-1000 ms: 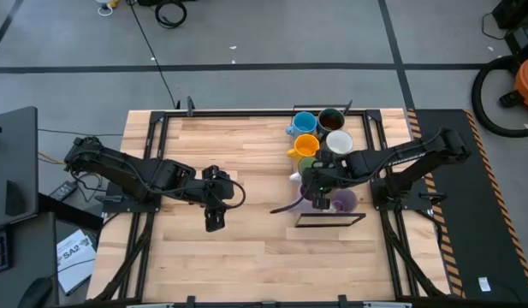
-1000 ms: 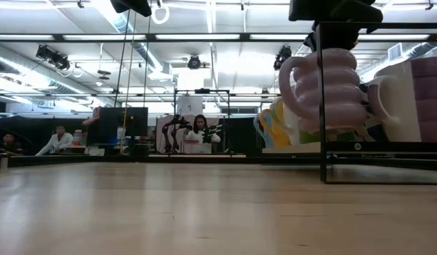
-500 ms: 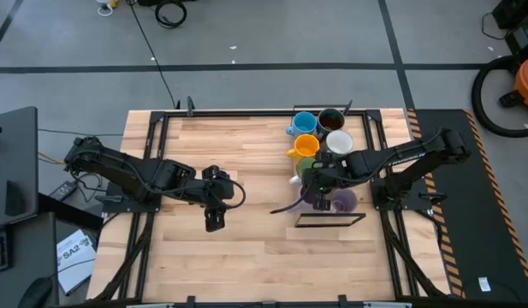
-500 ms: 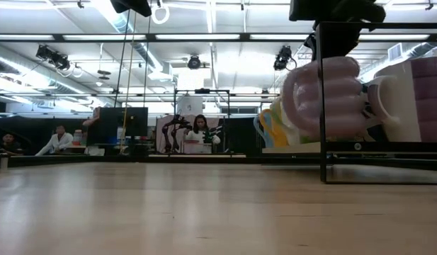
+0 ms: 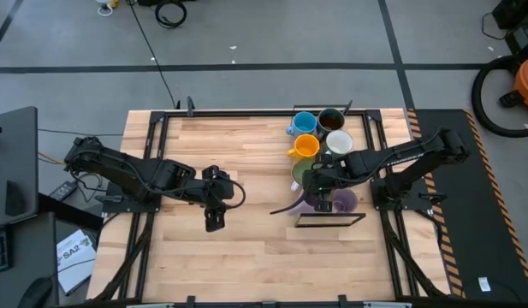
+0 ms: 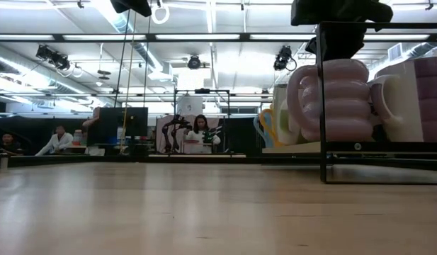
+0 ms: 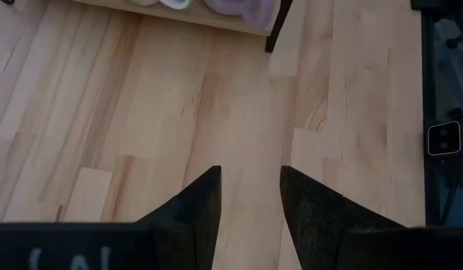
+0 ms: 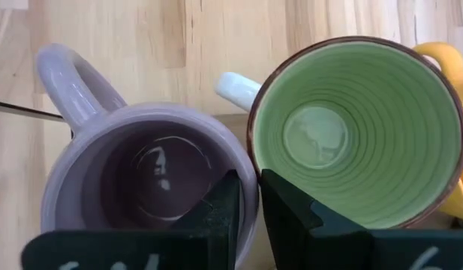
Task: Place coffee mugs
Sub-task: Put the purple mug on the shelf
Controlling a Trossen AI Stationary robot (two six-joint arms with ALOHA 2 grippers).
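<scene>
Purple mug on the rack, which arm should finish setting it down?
The right: its hand is at the purple mug's rim beside the green mug. The left hand hangs mid-table, empty.

From above, the right gripper (image 5: 317, 185) and its arm covered most of the purple mug (image 5: 320, 202) and part of the green mug (image 5: 303, 168). In the low view a second purple mug (image 6: 431, 99) was cut off by the right edge, and the yellow mug (image 6: 273, 131) sat mostly hidden behind the ribbed one. The people (image 6: 200, 134) in the background were too small to make out. The right wrist view cropped the yellow mug's body.
</scene>
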